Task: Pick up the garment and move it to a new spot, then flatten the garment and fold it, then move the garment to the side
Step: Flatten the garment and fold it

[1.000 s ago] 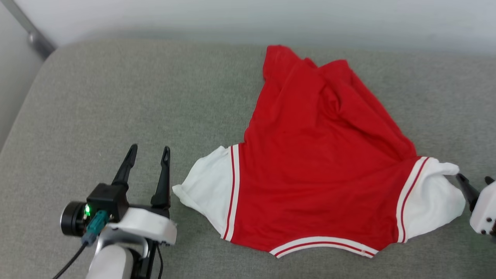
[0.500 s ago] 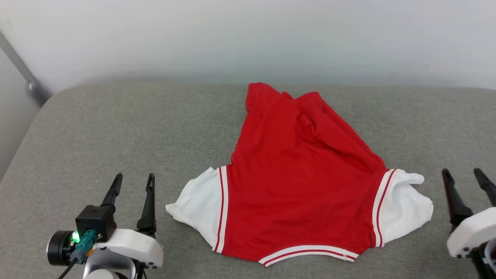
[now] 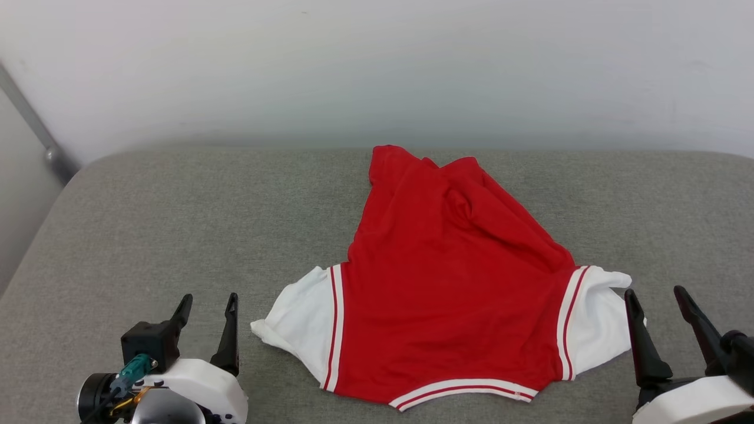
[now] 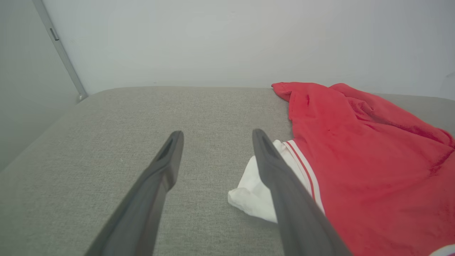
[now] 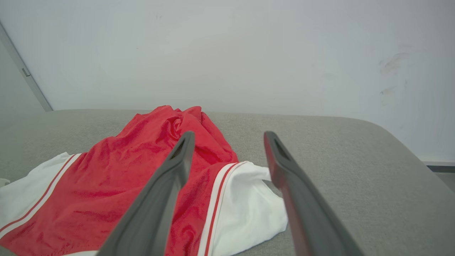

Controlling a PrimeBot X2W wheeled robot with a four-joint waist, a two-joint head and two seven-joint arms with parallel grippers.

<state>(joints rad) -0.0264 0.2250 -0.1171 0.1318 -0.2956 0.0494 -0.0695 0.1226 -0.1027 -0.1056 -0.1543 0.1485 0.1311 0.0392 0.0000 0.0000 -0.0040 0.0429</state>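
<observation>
The garment (image 3: 453,288) is a red jersey with white sleeves and red-and-white stripe trim, lying spread on the grey cushion (image 3: 177,224), collar toward me and hem bunched at the far end. No lettering shows. My left gripper (image 3: 207,304) stands open at the lower left, just left of the white sleeve (image 4: 256,192), touching nothing. At the lower right my right gripper (image 3: 657,292) is open beside the other sleeve (image 5: 249,199), with nothing between its fingers. In the right wrist view the red body (image 5: 142,160) lies left of the fingers.
A pale wall (image 3: 377,70) rises behind the cushion. A grey metal bar (image 3: 35,132) slants down at the far left corner. The cushion's rounded edges fall away at left and right.
The head camera has tilted up, so the wall now takes the top. My right gripper has drawn back off the white sleeve and stands free. The garment lies as before.
</observation>
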